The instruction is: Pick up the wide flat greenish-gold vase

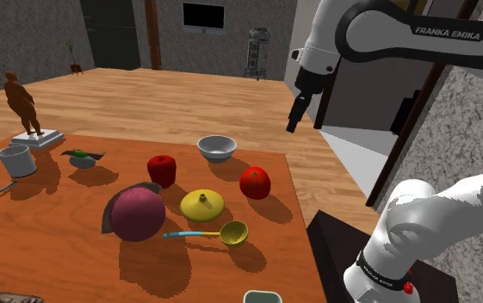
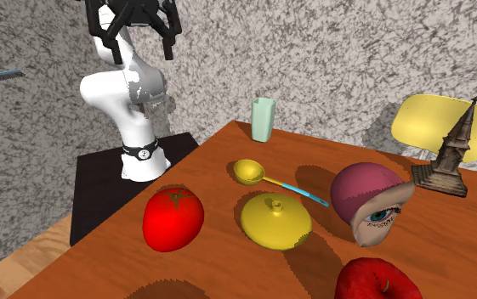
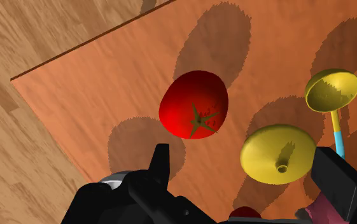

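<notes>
The all-black two-finger gripper (image 1: 295,112) hangs high in the shoulder view's upper right, well apart from the vase, with its fingers spread and gripping nothing. The wide, flat greenish-gold vase (image 1: 202,205) sits on the orange-brown table (image 1: 50,232) just below the frame's centre (narrow neck upward) — between a red tomato (image 1: 255,182) and a maroon head-shaped object (image 1: 136,213) — with a yellow ladle (image 1: 233,232) just below it.
</notes>
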